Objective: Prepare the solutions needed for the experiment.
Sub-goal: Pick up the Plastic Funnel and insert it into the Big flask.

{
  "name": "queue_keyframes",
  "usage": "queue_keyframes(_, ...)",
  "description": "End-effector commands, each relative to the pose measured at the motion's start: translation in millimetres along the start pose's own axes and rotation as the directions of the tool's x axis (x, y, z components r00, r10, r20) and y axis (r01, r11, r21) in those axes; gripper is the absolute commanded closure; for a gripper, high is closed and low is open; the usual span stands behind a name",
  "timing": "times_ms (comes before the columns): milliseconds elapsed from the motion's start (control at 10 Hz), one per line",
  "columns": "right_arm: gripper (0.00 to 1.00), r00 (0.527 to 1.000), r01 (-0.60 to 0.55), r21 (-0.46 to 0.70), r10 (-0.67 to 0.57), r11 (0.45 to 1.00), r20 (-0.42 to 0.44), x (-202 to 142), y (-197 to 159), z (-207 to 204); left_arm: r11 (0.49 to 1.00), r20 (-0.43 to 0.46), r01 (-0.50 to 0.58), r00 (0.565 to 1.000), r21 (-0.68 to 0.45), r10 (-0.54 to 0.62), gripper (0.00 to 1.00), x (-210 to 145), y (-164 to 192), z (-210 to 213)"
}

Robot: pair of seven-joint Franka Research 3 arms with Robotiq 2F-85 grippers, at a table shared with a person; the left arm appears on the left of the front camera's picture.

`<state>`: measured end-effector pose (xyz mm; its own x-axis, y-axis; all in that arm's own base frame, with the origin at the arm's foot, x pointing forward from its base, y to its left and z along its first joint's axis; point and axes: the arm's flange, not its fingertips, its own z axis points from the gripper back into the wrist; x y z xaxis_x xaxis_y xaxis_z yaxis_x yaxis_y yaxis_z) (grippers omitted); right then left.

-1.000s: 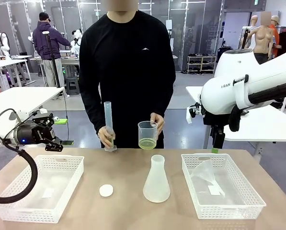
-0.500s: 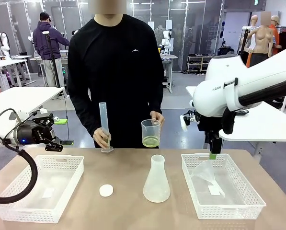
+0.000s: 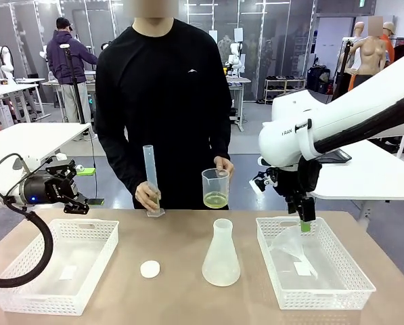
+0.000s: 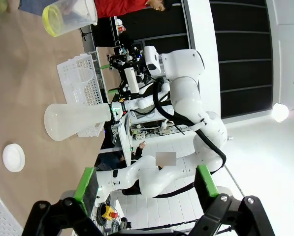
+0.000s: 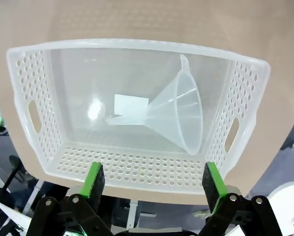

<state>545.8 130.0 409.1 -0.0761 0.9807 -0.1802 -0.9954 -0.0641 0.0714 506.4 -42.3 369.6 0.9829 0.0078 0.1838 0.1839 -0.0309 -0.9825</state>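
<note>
Little of the preparation looked done. The solutions (image 3: 215,200), a shallow pale yellow-green layer, sat in the beaker (image 3: 215,181), which the person held in one hand (image 3: 223,166) beyond the flask (image 3: 221,254), clear of the tabletop (image 3: 181,298). The flask stood empty at mid-tabletop. The graduated cylinder (image 3: 150,172), steadied by the person's other hand (image 3: 146,197) beyond the flask and to its left, could not be read for contents. The white stopper (image 3: 149,269) lay just left of the flask.

The funnel (image 5: 179,115) lay on its side in the basket (image 5: 238,93) right of the flask. The right pincer (image 5: 151,177) hovered over it, spread and holding nothing. The left pincer (image 4: 145,172), well left of the flask near the other basket (image 3: 100,233), was likewise spread and empty.

Fetching the funnel, measuring, pouring and stoppering all seemed left to do.
</note>
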Motion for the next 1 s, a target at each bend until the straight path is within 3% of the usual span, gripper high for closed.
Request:
queue_keyframes(0,0.0,0.998,-0.068,0.034,0.068,0.997,0.012,0,-26,-6,1.0,-0.003,0.007,1.0,0.004,-0.007,0.0,0,-3,0)
queue_keyframes(500,0.0,0.989,-0.131,0.142,0.118,0.981,0.091,10,-46,-34,1.0,-0.003,0.007,1.0,0.004,-0.007,0.0,0,-3,0)
queue_keyframes(900,0.03,0.987,-0.157,0.178,0.146,0.971,0.074,10,-45,-51,1.0,-0.003,0.007,1.0,0.004,-0.007,0.0,0,-3,0)
